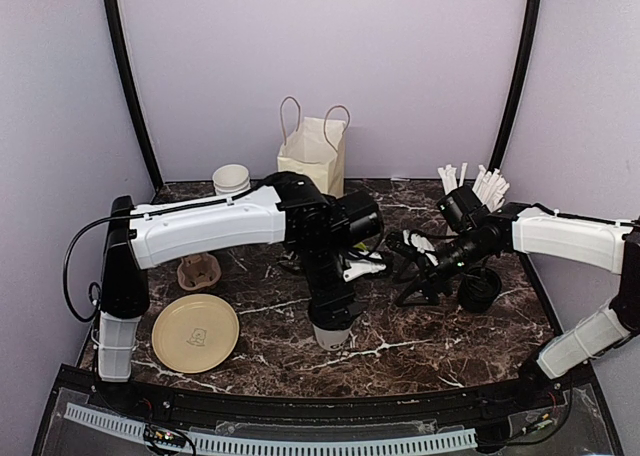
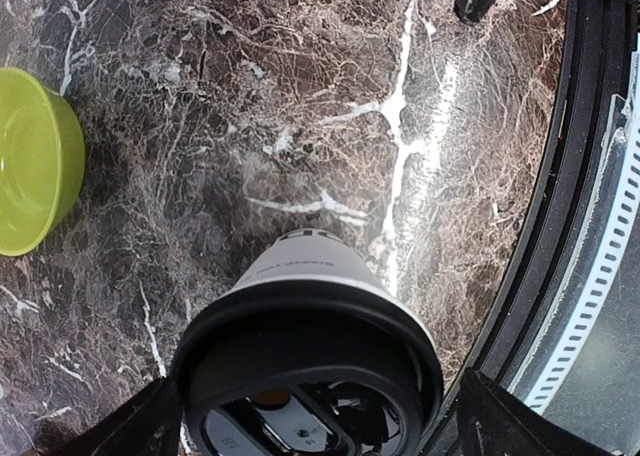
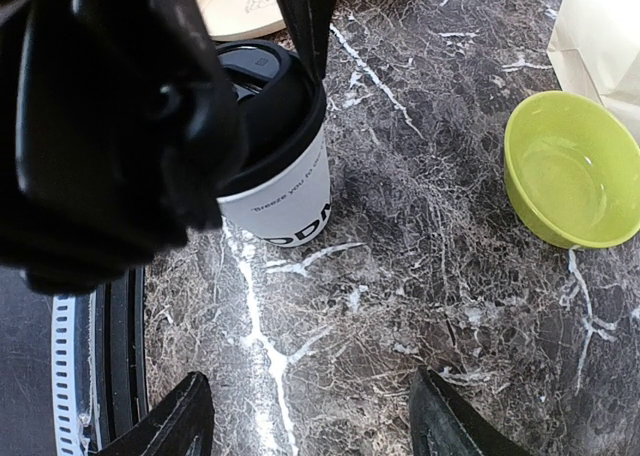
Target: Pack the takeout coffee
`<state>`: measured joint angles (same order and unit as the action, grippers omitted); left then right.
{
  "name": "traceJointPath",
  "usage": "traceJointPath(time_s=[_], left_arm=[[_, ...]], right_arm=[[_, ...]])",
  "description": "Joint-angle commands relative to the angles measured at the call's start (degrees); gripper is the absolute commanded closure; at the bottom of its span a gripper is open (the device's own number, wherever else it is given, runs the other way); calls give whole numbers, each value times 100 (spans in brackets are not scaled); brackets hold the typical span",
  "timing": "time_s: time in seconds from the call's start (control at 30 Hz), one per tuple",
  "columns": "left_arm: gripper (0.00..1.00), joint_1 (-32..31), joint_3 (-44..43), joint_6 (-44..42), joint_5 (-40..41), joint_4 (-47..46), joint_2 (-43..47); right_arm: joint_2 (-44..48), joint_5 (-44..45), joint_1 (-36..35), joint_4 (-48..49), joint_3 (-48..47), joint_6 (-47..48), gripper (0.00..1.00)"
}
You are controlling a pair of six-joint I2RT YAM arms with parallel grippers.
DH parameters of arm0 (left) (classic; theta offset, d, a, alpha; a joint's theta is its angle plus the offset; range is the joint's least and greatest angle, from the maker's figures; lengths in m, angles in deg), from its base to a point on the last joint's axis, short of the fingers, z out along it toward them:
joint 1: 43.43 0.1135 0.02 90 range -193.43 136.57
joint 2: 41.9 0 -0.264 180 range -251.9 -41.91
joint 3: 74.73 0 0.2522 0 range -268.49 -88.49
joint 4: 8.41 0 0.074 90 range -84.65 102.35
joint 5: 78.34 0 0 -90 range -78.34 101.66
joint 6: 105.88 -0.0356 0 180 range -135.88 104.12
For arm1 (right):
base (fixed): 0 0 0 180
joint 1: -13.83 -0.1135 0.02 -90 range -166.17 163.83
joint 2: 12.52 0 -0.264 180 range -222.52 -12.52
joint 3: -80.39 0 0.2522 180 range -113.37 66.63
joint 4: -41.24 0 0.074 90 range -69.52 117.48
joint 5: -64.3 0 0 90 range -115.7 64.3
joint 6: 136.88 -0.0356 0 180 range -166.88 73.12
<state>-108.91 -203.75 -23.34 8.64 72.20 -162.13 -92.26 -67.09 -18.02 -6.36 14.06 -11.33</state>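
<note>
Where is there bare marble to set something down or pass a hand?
Front right, between the takeout coffee and the right arm's base, is bare marble; a narrower strip lies between coffee and tan plate. The middle is crowded: left arm, right hand, green bowl, black object.

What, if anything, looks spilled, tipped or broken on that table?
Nothing stands out. The takeout coffee stands upright on the marble table with its black lid seated, between the open fingers of the left tool. The green bowl sits upright and looks empty, and the paper bag stands at the back. No spill shows.
</note>
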Motion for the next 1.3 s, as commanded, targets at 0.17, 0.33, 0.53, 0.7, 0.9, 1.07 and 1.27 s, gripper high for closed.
traceJointPath(time_s=[0.17,0.33,0.53,0.7,0.9,1.07,1.27], left_arm=[[1,-18,-216,80,166,126,315],[1,-18,119,145,403,128,878],[2,90,1080,638,979,-618,1655],[12,405,1814,1768,697,-1412,2025],[19,766,3230,2857,-288,-3008,2747],[22,879,4055,3252,-797,-3909,3065],[26,893,4371,3322,-1131,-4234,2955]], right_arm=[[19,-143,30,-77,-14,-1,33],[69,-148,30,-262,-250,-229,33],[62,253,29,-131,-518,-1306,36],[-339,-619,13,-272,-545,-2086,36],[-1078,-1761,-168,-620,-573,-2155,41],[-1677,-2214,-406,-839,-876,-2137,44],[-2105,-2497,-577,-1115,-1152,-1935,47]])
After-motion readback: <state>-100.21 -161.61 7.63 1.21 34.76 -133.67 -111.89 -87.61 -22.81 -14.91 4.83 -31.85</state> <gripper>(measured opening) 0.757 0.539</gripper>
